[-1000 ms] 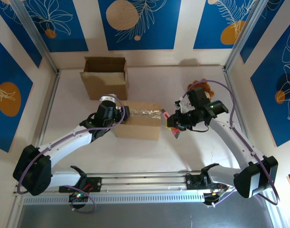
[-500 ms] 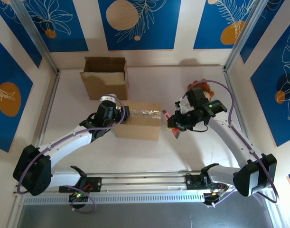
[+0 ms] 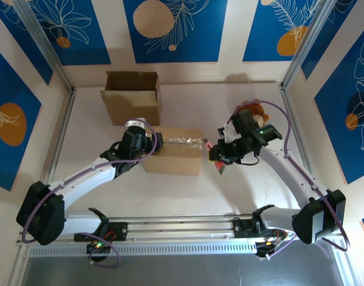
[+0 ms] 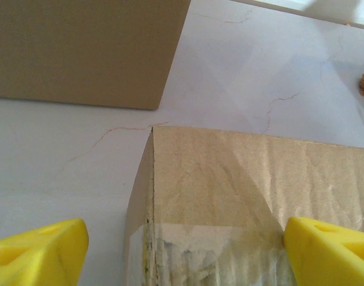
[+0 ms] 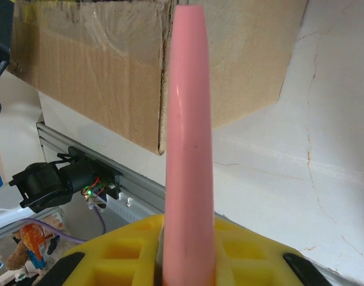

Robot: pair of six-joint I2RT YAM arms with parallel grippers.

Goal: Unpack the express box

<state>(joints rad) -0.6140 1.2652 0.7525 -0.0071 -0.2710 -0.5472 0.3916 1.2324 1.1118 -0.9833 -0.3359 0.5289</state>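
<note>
Left gripper (image 3: 151, 143) sits at the left end of the express box (image 3: 174, 151), jaws wide apart. On the left wrist view one yellow finger (image 4: 39, 249) is off the box's left side over bare table (image 4: 62, 161); the other is over the box top. Not clamped on anything, and I can't tell if it presses down.

Express box lies mid-table, sealed, long axis running left to right between the two arms. Clear tape strip (image 3: 184, 141) runs along the top the same way, wrinkled. Open carton (image 3: 131, 95) stands behind the box's left end, apart from it.

Pink tool (image 5: 187, 137) is just off the box's right end, tip aimed at the box, roughly in line with the tape. Tip looks close to the right-end corner edge; contact can't be told.

Right gripper (image 3: 221, 155) is right of the box, jaws closed tight on the tool's handle.

Judgement: the right arm is the one placed to work the seam, so the move turns on getting the tip onto the tape at the right end and travelling leftward along the long axis, with the left arm as brace at the far end.
</note>
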